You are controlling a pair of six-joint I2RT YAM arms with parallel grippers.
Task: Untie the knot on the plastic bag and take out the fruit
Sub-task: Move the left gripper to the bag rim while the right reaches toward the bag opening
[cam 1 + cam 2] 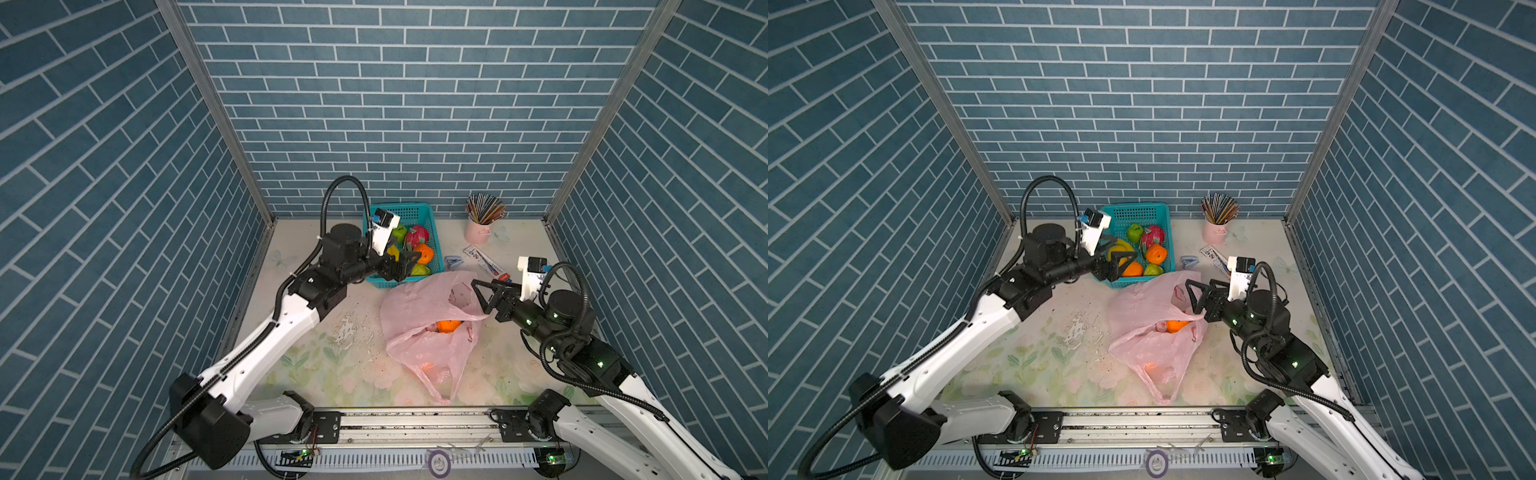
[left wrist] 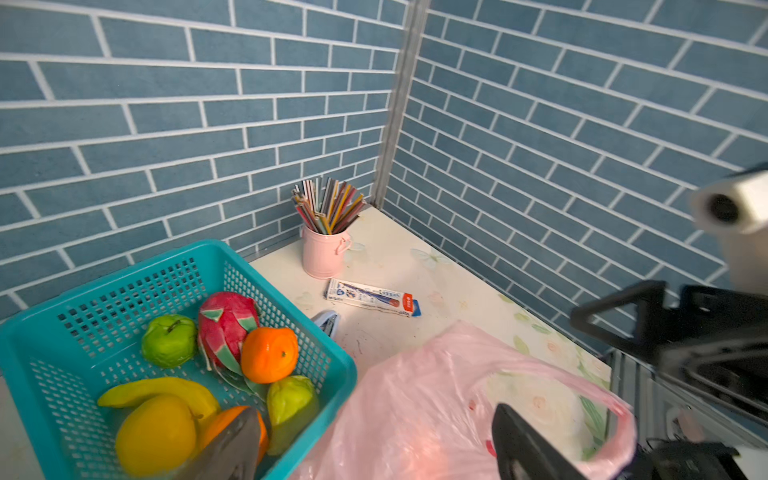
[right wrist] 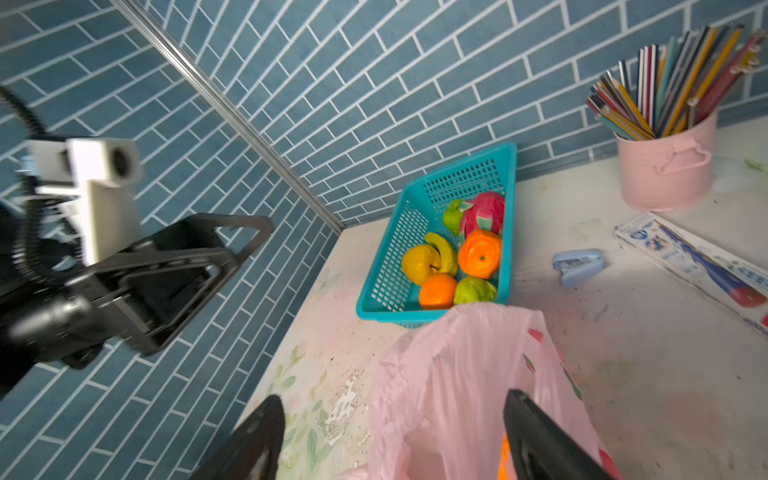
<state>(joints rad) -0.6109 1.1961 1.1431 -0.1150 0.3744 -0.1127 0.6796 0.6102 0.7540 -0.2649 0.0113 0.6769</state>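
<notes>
The pink plastic bag (image 1: 428, 332) lies in the middle of the table with its mouth gaping toward the basket. The knot is out of view. One orange fruit (image 1: 449, 325) shows in the bag's mouth and another glows through the plastic (image 1: 428, 367). My right gripper (image 1: 478, 297) is open and empty above the bag, and the bag's rim (image 3: 457, 374) is below its fingers. My left gripper (image 1: 409, 266) hangs open and empty over the front edge of the teal basket (image 1: 415, 210). In the basket lie a dragon fruit (image 2: 226, 324), oranges (image 2: 269, 353), green fruits (image 2: 168, 340) and a yellow one (image 2: 156, 434).
A banana (image 2: 158, 390) lies among the basket's fruit. At the back right stand a pink cup of pencils (image 1: 478, 230), a long printed box (image 1: 486, 262) and a small blue stapler (image 1: 453, 262). Blue brick walls close in three sides. A metal rail (image 1: 415, 419) runs along the front.
</notes>
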